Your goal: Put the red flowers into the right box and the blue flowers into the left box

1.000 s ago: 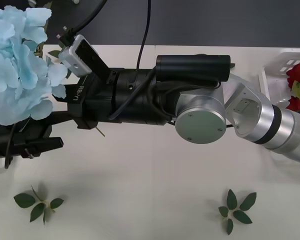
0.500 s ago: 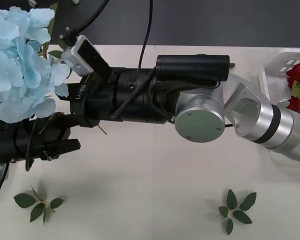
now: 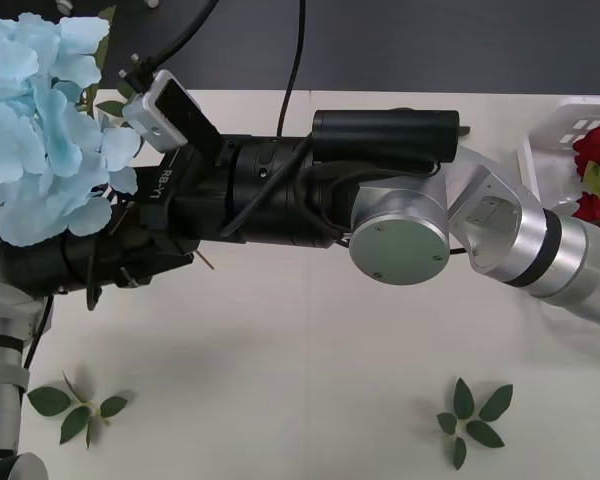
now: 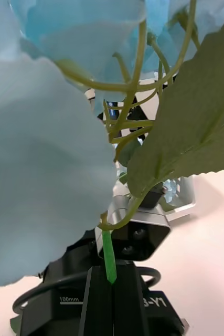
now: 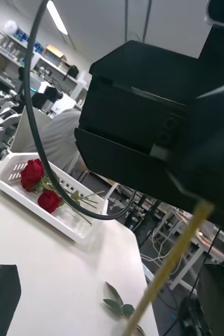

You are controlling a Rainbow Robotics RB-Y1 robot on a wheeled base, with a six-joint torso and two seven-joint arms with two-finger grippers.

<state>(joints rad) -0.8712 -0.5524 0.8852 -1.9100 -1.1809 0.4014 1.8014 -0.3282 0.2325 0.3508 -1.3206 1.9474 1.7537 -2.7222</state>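
A: Status? Biggest things first.

B: White worktop (image 3: 310, 350) is mostly bare. The right arm reaches across it to the far left. Right gripper (image 4: 110, 294) is closed on the thin green stem (image 4: 108, 257) of a pale sky-blue artificial hydrangea cluster (image 3: 40, 120), held up off the worktop at far left.

A: Left arm?

B: Left gripper (image 3: 130, 262) sits just beneath the bloom, next to the right wrist. The right arm's black housing covers the fingers in the front view, but it's open. The left wrist view has a yellowish stem (image 5: 169, 262) running past, close.

A: Boxes?

B: The shallow white slotted plastic tray (image 3: 550, 125) is at the far right edge. Two deep-red artificial roses (image 5: 41, 184) lie in it, stems along its length. Can't see the left box.

A: Progress?

B: My read: reds at least partly done, two in. Blue one is in hand, not yet placed. Can't judge what else remains.

A: Anything loose?

B: Two flowerless green leaf sprigs on the near worktop, one near left (image 3: 75, 408), one near right (image 3: 472, 420). Not task items.
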